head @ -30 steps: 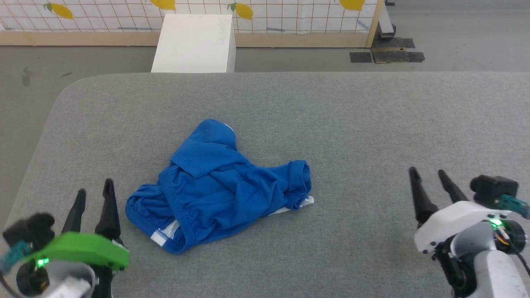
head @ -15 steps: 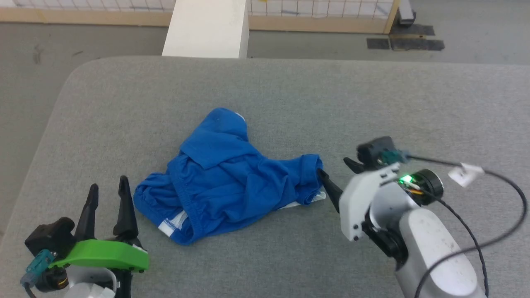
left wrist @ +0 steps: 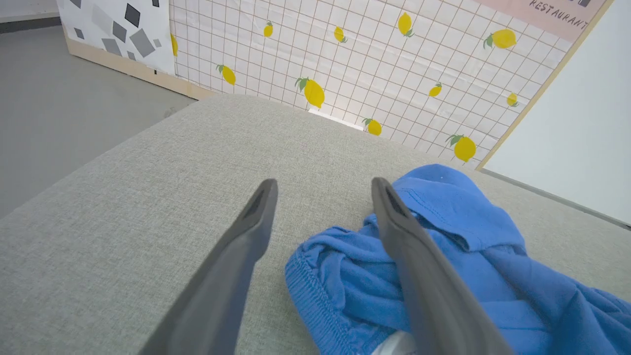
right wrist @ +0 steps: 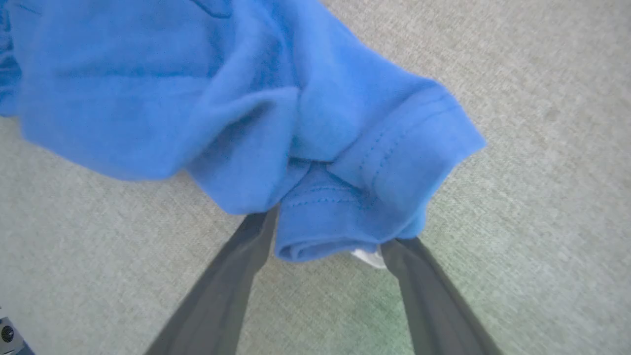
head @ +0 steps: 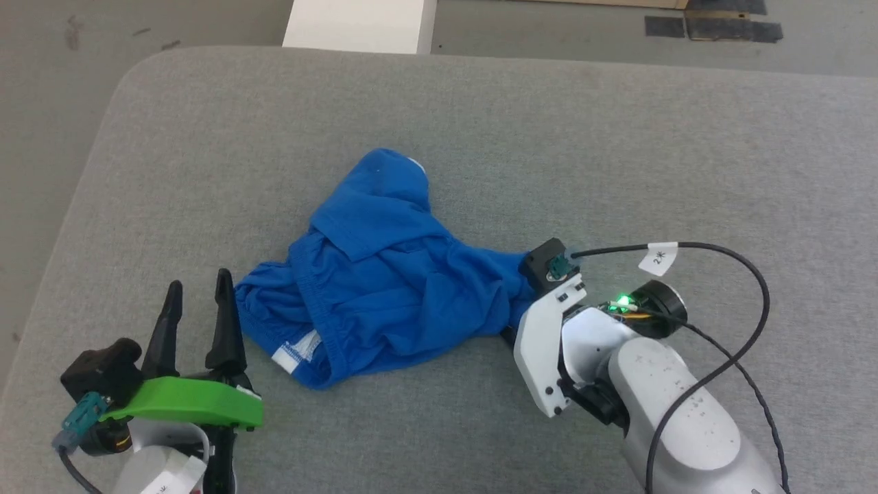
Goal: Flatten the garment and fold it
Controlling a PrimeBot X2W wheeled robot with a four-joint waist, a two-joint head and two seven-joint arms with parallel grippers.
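Grippers and blue shorts on a grey padded top

Right gripper (right wrist: 333,228): its fingers are standing wide apart and straddling a rolled hem of the shorts (head: 384,274), not pinching it. The blue fabric is draping over both fingertips, and a scrap of white trim (right wrist: 367,256) is peeking out beneath the hem. In the head view the pale wrist housing is pressing up against the right end of the shorts, with a black cable (head: 741,274) looping away from it.

Left gripper (head: 199,280): its fingers are spread with nothing between them, pointing up the head view just beside the gathered waistband (left wrist: 315,301) at the left end. Whether the nearer finger is touching the cloth cannot be told.

Shorts: they are lying crumpled and bunched in a heap near the middle of the padded top (head: 617,137), with a white label patch (head: 298,350) showing at the near edge.

Surroundings: a white box (head: 360,24) is standing beyond the far edge. A lemon-print wall (left wrist: 394,59) is rising behind.
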